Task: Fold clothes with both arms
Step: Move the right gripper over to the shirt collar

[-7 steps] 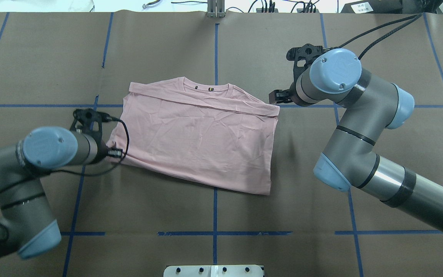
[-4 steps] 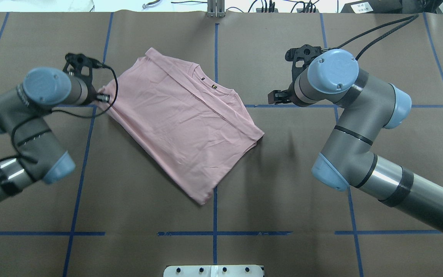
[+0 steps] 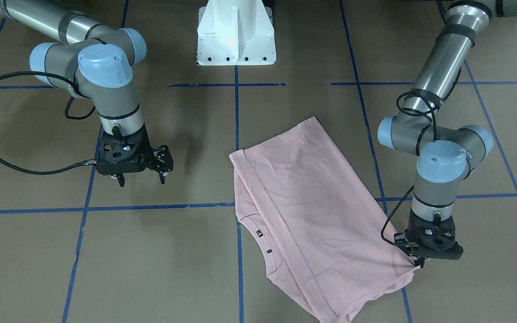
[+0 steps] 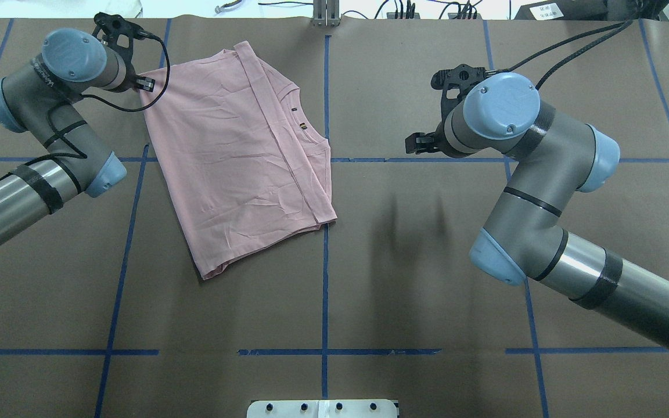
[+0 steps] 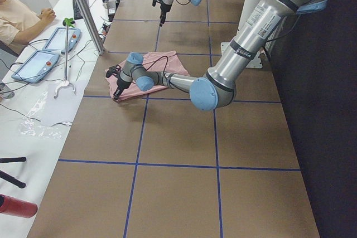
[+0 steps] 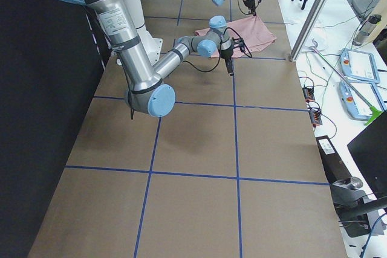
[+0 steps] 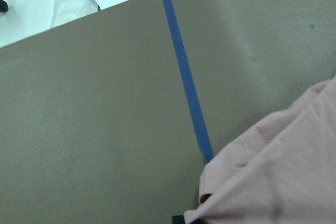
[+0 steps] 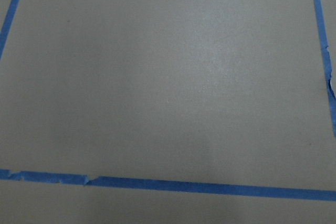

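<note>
The pink T-shirt (image 4: 236,162) is laid out flat on the brown table (image 4: 427,273), in the upper left-of-centre part of the overhead view. It's folded into a rough rectangle and skewed against the blue tape lines (image 4: 324,278).

Its top-left corner is pinched by the left gripper (image 4: 144,85), but from overhead that grip is mostly hidden under the wrist. It's made much clearer in the front-facing view. There the left gripper (image 3: 418,264) is seen at lower right, jaws closed on the shirt corner, with the cloth puckered toward it. The collar (image 3: 265,244) can also be picked out there, near the bottom centre.

In the left wrist view only a bunched bit of the T-shirt (image 7: 283,177) is caught at the lower right, beside a strip of tape.

The right gripper (image 3: 141,180) is held at centre left of the front-facing view, jaws spread wide with nothing between them, well apart from the shirt. From overhead the right gripper (image 4: 418,144) is half covered by its own arm, so the spread can't really be judged there. Nothing but bare table and tape is shown by the right wrist camera.

A seated person (image 5: 19,18) is caught only in the left side view, at upper left.
</note>
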`<action>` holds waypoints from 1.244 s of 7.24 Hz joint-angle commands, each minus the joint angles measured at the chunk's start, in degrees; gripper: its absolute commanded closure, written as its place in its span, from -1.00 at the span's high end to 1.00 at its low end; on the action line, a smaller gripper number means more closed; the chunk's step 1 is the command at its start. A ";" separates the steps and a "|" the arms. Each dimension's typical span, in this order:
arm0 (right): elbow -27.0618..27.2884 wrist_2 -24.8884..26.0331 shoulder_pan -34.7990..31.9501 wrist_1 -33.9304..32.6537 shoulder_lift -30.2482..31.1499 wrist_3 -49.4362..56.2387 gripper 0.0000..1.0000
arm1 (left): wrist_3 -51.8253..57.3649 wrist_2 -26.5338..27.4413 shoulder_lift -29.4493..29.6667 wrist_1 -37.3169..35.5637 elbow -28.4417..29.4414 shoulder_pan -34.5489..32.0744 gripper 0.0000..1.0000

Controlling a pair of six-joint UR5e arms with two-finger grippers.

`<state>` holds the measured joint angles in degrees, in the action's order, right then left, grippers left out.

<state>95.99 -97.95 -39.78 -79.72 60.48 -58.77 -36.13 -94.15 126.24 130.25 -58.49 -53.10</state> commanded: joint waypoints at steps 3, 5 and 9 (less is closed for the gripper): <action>-13.83 1.87 2.68 2.01 -14.70 -13.16 0.88 | 7.30 -3.14 -4.42 9.93 -0.65 -2.26 1.00; -27.28 4.52 5.14 8.08 -24.04 -19.53 0.52 | 6.69 -3.15 -4.60 10.11 -1.27 -2.27 1.00; -35.08 6.89 8.67 9.15 -28.57 -13.97 0.18 | 6.51 -3.24 -5.30 10.11 -2.24 -2.44 1.00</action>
<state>62.11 -91.36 -31.61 -70.54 32.20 -77.08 -29.60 -97.38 121.24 140.36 -60.47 -55.46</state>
